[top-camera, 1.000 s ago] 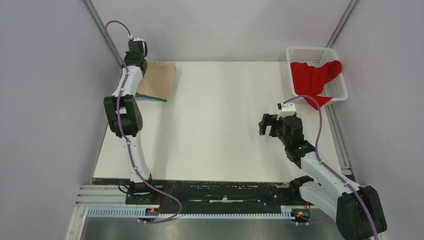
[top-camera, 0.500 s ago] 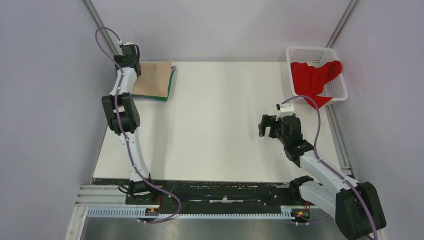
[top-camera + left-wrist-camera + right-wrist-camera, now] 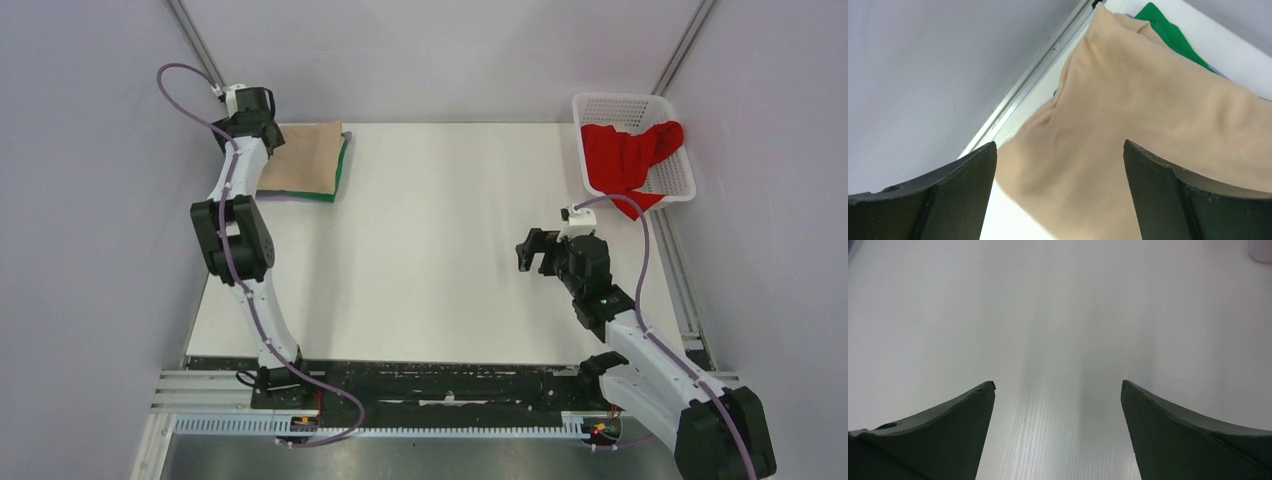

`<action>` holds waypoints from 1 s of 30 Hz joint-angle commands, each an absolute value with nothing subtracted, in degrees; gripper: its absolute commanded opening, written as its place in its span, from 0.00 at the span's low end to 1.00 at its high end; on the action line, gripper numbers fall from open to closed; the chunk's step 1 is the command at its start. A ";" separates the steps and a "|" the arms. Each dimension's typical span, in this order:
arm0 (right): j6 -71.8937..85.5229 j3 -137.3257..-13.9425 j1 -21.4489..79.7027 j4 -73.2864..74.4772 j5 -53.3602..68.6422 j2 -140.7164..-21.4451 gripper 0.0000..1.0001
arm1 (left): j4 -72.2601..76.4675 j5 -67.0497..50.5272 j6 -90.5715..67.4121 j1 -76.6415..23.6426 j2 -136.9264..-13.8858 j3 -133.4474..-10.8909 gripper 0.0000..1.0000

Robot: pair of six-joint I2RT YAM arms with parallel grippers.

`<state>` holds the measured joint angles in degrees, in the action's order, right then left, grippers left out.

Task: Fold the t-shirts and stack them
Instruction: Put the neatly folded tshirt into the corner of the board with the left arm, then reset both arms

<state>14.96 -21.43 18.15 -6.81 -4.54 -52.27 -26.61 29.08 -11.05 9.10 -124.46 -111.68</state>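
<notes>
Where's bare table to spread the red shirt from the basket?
Whole middle of the table, from the beige shirt stack across to the right arm, and forward to the near edge. Crowded: far-left corner (stack, left arm) and far-right corner (basket).

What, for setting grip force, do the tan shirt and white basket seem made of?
Tan shirt: soft matte cloth, probably a cotton-like knit; it drapes in smooth folds.
White basket: seemingly rigid plastic, judging by its moulded lattice walls.
</notes>
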 commanded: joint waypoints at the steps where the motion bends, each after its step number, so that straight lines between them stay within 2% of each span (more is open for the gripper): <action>1: 17.30 -19.22 18.11 -8.16 -3.45 -46.41 0.98 | -20.60 32.37 -22.53 6.35 -108.62 -100.77 1.00; 6: 18.03 -16.34 18.07 -6.44 -1.48 -40.54 0.98 | -17.01 32.36 -28.23 2.16 -94.11 -89.39 1.00; 12: 18.33 -12.44 18.10 -5.14 -1.75 -32.53 0.98 | -12.42 19.19 -34.43 -8.89 -74.46 -68.10 1.00; 18: 18.39 -9.57 18.11 -2.15 -2.55 -26.66 0.98 | -7.06 8.83 -30.97 -23.90 -59.61 -47.10 1.00; 25: 17.72 -7.49 18.10 2.26 -5.44 -23.43 0.98 | -4.35 10.18 -35.37 -34.44 -45.68 -26.09 1.00; 30: 17.02 -6.67 18.11 0.90 -6.14 -22.25 0.98 | -7.36 11.32 -35.40 -35.68 -37.09 -21.30 1.00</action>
